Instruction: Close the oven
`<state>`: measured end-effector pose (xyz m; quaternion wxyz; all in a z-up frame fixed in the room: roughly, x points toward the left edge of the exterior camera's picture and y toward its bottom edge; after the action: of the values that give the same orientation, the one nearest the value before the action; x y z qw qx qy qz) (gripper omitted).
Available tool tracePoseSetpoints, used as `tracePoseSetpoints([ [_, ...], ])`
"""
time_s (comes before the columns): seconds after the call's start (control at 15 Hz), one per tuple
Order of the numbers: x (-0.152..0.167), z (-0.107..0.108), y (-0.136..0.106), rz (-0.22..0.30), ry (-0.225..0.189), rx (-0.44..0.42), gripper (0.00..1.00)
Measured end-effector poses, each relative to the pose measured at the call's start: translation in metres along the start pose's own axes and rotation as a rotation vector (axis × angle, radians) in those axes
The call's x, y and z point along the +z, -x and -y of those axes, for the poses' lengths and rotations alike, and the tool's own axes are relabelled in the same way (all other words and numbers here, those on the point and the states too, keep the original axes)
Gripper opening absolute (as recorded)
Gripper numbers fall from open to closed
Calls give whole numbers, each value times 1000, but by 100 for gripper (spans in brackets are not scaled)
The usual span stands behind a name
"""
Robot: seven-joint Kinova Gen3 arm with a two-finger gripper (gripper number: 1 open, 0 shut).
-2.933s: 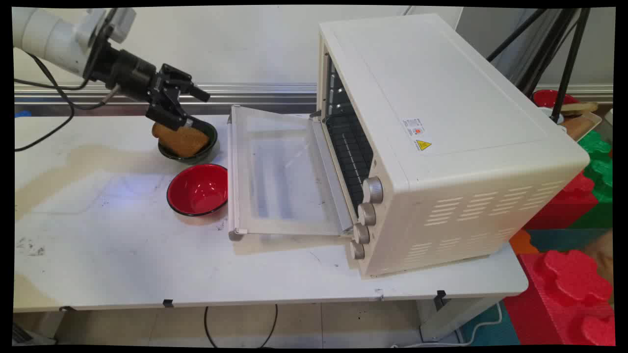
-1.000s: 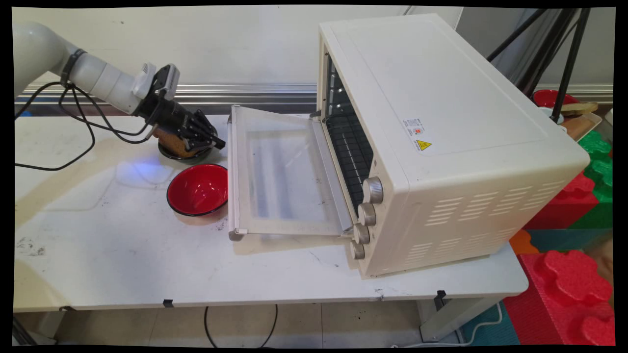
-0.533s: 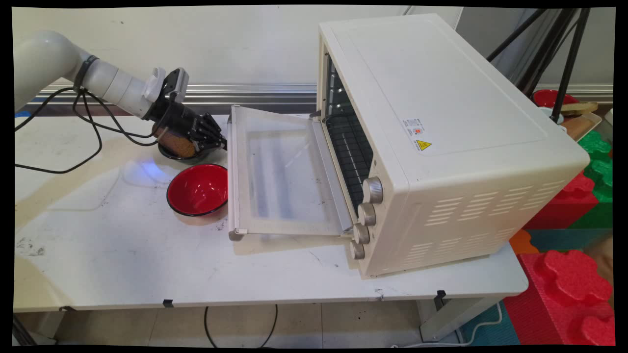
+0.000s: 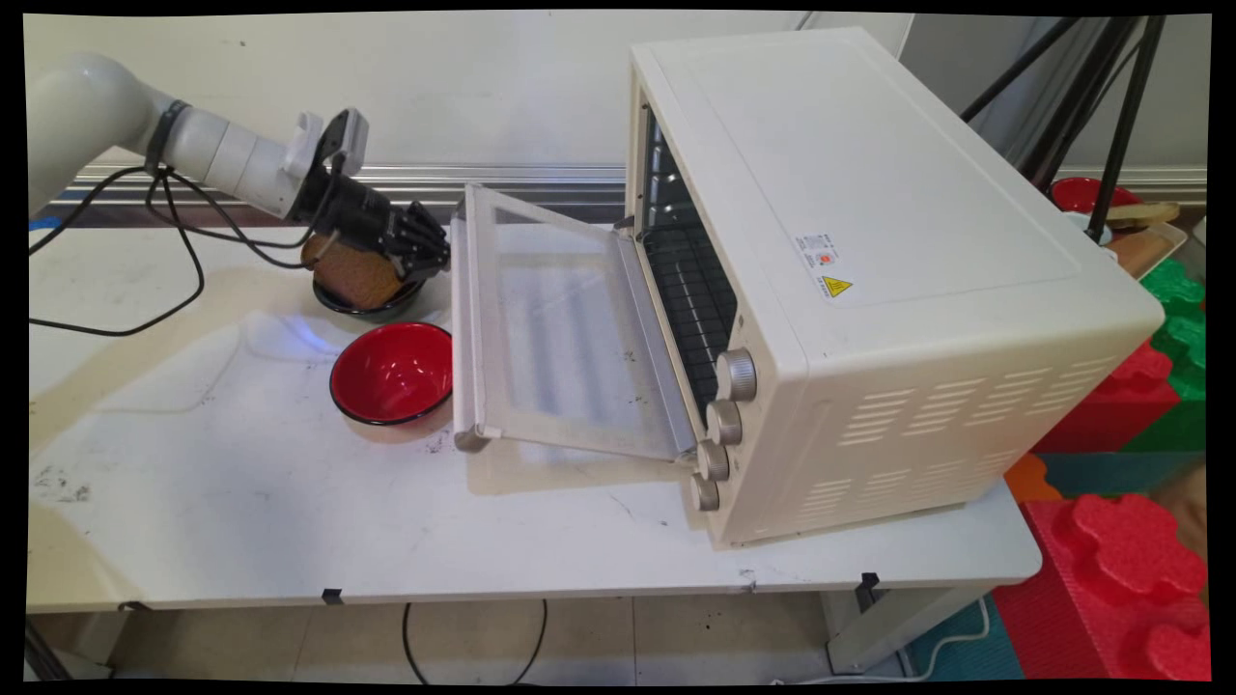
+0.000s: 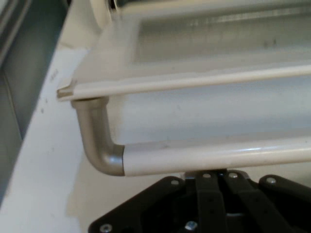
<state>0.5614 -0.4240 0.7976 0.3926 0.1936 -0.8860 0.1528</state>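
Note:
My gripper (image 4: 439, 256) is at the far end of the handle (image 4: 462, 328) of the cream toaster oven's (image 4: 869, 241) drop-down glass door (image 4: 560, 328). The door hangs partly raised, tilted up from flat. In the hand view the handle (image 5: 194, 158) lies right across the top of my gripper (image 5: 217, 175), whose two fingers stand together, shut, holding nothing. Just behind the gripper a brown slice of bread (image 4: 352, 275) sits in a dark bowl (image 4: 372, 307).
A red bowl (image 4: 391, 372) stands close to the door's left edge, near the handle's front end. Black cables (image 4: 174, 261) hang from the arm over the table's (image 4: 241, 502) left part. Red and green foam blocks (image 4: 1130, 569) lie off the table's right end.
The gripper went from above the bread bowl down to the door handle's far end. In the last half second it rose, and the door tilted up from lying flat.

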Motion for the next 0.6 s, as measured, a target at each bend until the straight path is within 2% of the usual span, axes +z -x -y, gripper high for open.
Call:
tracePoseSetpoints([
  [0.27,-6,5,-20,-81,-11,-17,0],
  [0.6,-4,9,-47,-155,-20,-24,0],
])
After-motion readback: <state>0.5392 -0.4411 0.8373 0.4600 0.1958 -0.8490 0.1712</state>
